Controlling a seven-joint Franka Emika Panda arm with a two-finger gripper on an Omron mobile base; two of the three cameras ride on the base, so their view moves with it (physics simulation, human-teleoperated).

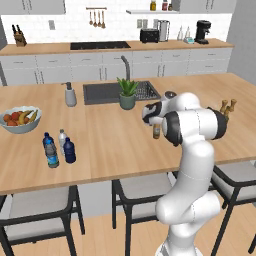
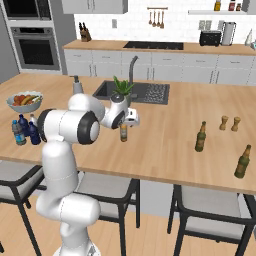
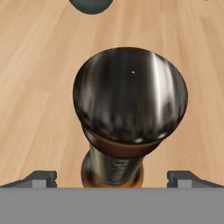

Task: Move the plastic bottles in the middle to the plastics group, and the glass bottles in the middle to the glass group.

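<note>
Gripper (image 2: 125, 121) hangs over the amber bottle (image 2: 123, 133) near the middle of the wooden surface (image 2: 165, 145), jaws spread wide, the bottle's neck between them but not yet gripped. Hand view looks straight down the bottle: dark cap (image 3: 130, 94) fills the centre, neck below it, amber shoulder just showing, one finger tip low on each side and both apart from the glass.

Key relation: bottle stands upright, long axis vertical, its upper part already centred between the two tips. A straight descent along that axis looks like the only approach needed; no sideways correction apparent.

Left base view puts the bottle (image 1: 156, 131) just beside the arm's big elbow joint, partly hidden by the gripper. Potted plant (image 1: 127, 94) stands behind, near the sink (image 1: 100, 92).

Plastics already sit together at the far left of the surface by the fruit bowl (image 1: 21, 120): blue-labelled water bottle (image 1: 50, 150), greyish white-capped bottle (image 1: 62, 139), navy bottle (image 1: 69, 151), close against one another.

Glass group lies well apart the other way: two dark green bottles (image 2: 200, 136) (image 2: 243, 162) on the right of the surface, with a pair of small tan pieces (image 2: 229, 123) standing behind them.

Judgement: plastics look sorted; amber bottle is the last one left, and the grasp has not begun. Risk is tipping a narrow, top-heavy bottle.
</note>
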